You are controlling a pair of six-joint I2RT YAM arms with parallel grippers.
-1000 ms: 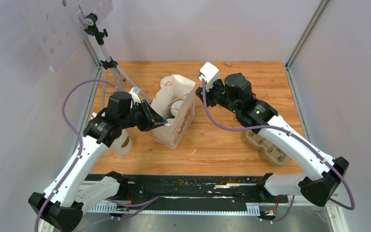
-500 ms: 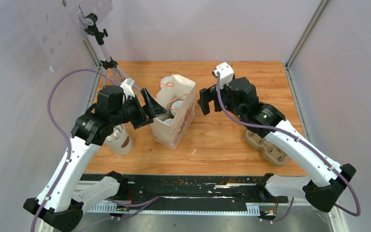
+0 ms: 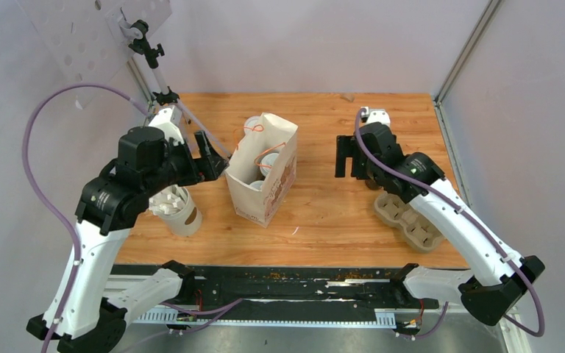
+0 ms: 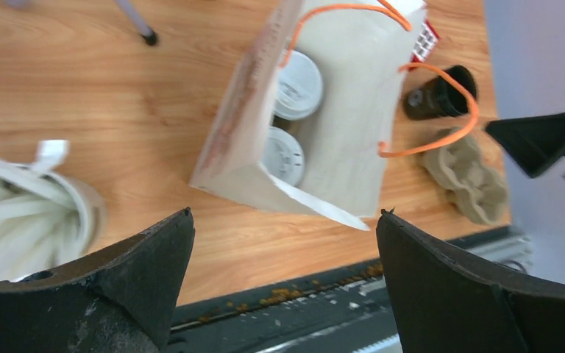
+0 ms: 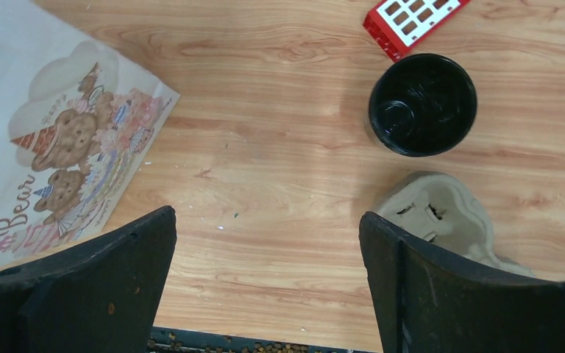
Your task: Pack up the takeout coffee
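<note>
A pale paper bag [image 3: 265,184] with orange handles stands open at mid-table. Inside it are the two takeout coffee cups, only their white lids showing [image 4: 298,82] [image 4: 282,154]; from above the lids [image 3: 268,163] sit deep in the bag. My left gripper [image 3: 212,158] hangs open just left of the bag's mouth, touching nothing. In the left wrist view, the left gripper [image 4: 285,213] has only bag, table and the black front rail between its fingers. My right gripper [image 3: 346,157] is open to the right of the bag, well apart from it. Below the right gripper [image 5: 266,213] lies bare wood.
A lidless pale cup [image 3: 179,211] stuffed with white pieces stands left of the bag. A grey pulp cup carrier [image 3: 410,219] lies at right, with a black cup [image 5: 423,103] and a red box [image 5: 412,18] near it. A tripod [image 3: 163,95] stands back left.
Both grippers have opened and drawn away from the bag, the left one back to the left, the right one to the right. The bag stands on its own.
</note>
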